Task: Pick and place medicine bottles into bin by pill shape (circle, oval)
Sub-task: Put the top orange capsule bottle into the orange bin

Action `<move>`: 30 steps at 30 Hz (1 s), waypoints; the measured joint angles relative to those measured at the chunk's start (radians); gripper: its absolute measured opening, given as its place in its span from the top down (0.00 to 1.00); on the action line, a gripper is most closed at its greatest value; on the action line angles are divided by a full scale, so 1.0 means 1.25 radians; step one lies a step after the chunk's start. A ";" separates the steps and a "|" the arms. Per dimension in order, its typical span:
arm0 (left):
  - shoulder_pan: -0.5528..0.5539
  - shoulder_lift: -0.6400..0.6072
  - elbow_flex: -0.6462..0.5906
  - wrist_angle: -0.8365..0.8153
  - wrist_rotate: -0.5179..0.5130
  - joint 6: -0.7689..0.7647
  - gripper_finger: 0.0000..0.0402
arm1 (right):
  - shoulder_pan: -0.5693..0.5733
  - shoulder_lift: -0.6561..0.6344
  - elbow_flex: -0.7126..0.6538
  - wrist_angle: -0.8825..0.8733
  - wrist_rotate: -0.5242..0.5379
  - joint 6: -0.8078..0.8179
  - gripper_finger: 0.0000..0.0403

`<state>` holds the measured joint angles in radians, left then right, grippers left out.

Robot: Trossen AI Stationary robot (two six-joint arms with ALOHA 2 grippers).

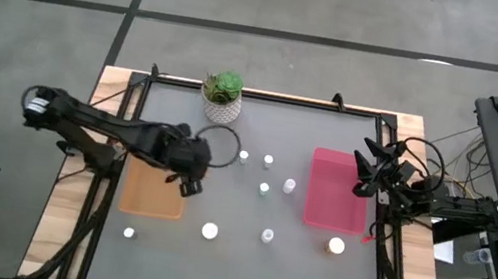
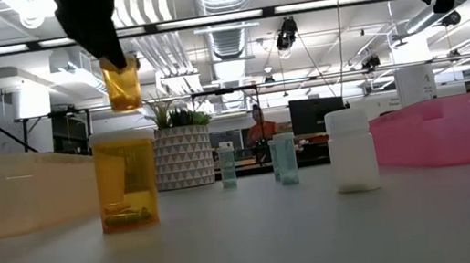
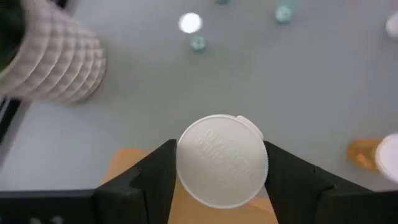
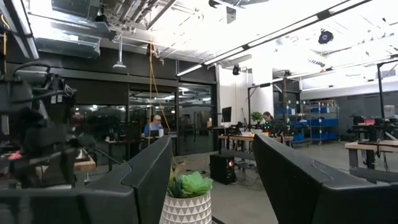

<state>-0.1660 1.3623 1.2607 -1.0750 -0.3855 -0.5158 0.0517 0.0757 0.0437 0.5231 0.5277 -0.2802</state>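
While left gripper (image 3: 222, 186) clamps bottle (image 3: 222, 160) (orange), aloft

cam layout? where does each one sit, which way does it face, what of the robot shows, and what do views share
High: overhead, straight down; both arms, left gripper at the orange bin.
Low: table height, level into the room; held bottle hangs above.
Left wrist: down past its fingers onto the bottle's cap.
Right wrist: level into the room, right gripper empty.
Shared: plant in all.
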 joint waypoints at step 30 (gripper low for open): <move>0.050 -0.177 -0.365 -0.094 -0.032 -0.379 0.52 | 0.000 0.000 0.000 -0.001 0.000 0.000 0.46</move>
<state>-0.1032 1.1406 0.8041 -1.1927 -0.4252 -0.9901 0.0517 0.0757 0.0437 0.5217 0.5282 -0.2806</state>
